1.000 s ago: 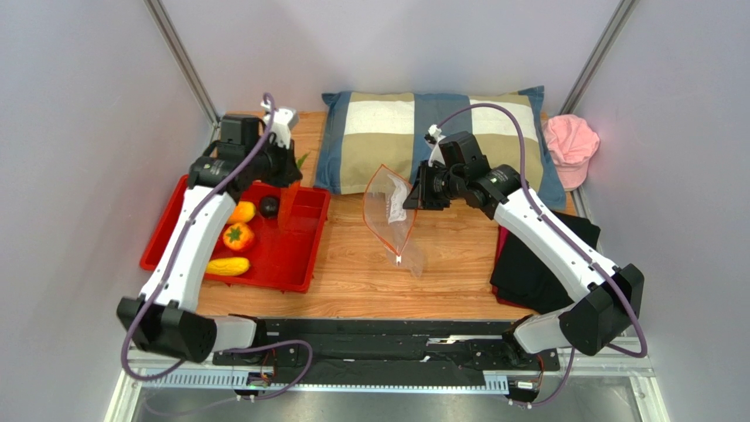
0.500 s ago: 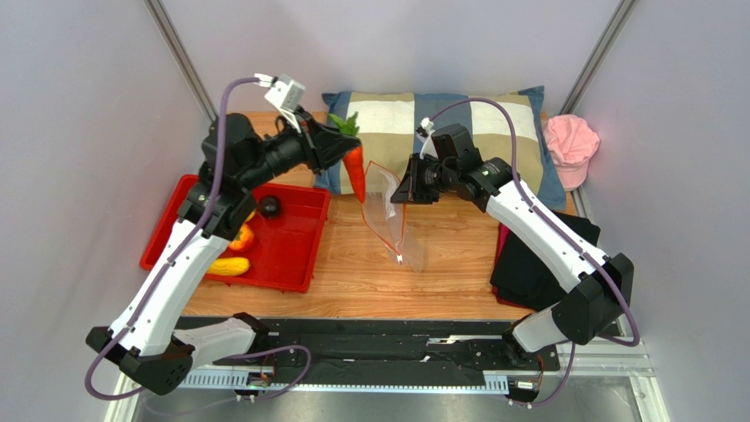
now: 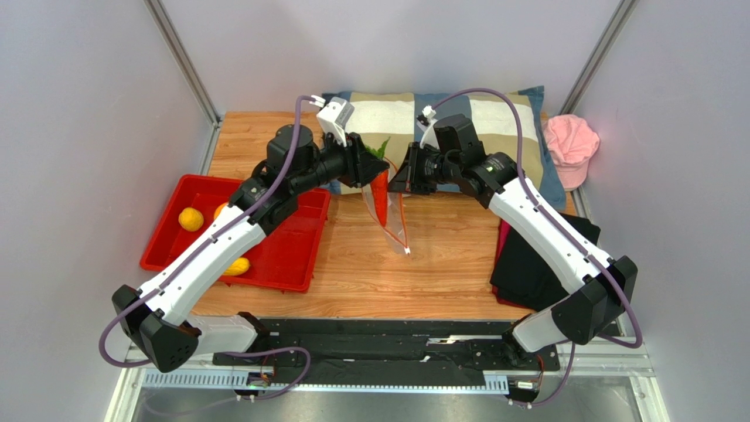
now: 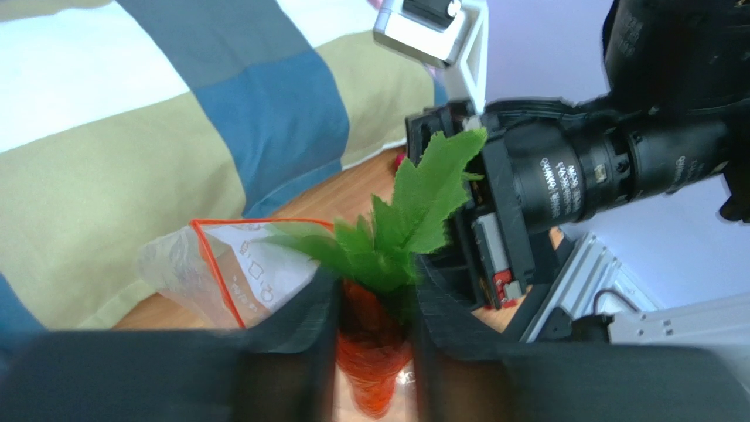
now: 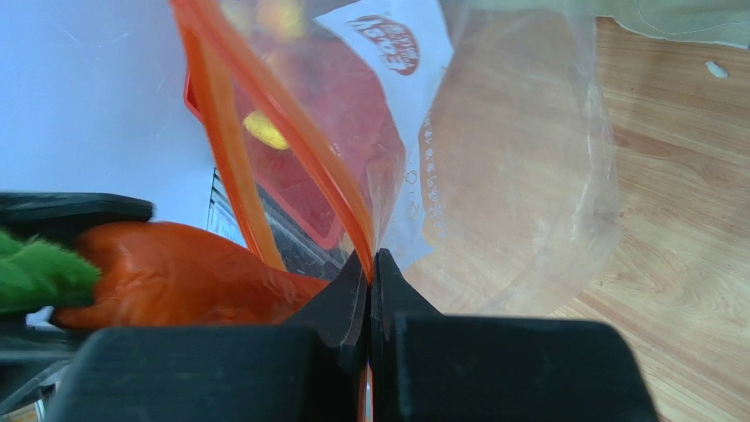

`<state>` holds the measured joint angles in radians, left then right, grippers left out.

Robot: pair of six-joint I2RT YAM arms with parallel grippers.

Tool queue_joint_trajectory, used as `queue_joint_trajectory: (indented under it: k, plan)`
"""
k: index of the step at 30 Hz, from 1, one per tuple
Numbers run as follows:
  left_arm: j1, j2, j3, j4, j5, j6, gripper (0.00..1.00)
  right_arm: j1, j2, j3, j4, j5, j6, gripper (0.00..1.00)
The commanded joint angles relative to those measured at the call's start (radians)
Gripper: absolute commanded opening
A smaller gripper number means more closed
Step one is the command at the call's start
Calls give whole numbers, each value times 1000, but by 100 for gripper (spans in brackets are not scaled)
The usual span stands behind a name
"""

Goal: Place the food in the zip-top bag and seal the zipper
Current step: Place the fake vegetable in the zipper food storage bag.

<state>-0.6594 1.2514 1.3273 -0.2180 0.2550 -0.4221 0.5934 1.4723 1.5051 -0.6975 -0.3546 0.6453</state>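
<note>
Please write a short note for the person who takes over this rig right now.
Left gripper: opening around the carrot near its green top, tip down at the zip-top bag mouth.
Right gripper: shut on the zipper edge, holding the bag up and open.
Red tray: yellow and orange fruits wait there.
Done: nothing released in the bag yet.
To do: drop carrot, load the rest, seal.
</note>
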Motion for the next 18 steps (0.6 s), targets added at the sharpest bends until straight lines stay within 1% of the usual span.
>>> queue_joint_trajectory:
  k: [1,4,6,11,13,15,18]
  plan:
    - [-3,-12,36,-104,47,-6,58,0,5,46,26,6,27,0]
    - [1,-18,55,-197,33,8,82,-9,6,44,27,-1,34,0]
    - [9,-33,52,-237,30,13,91,-12,8,35,26,-6,39,0]
    - [85,-104,38,-274,-5,13,91,-29,0,18,26,-18,43,0]
    - [99,-124,36,-310,-49,20,87,-32,-3,15,26,-24,42,0]
    - [103,-132,26,-348,-60,51,82,-30,-7,14,29,-32,47,0]
    - [101,-132,16,-383,-5,78,80,-29,-12,30,29,-60,60,0]
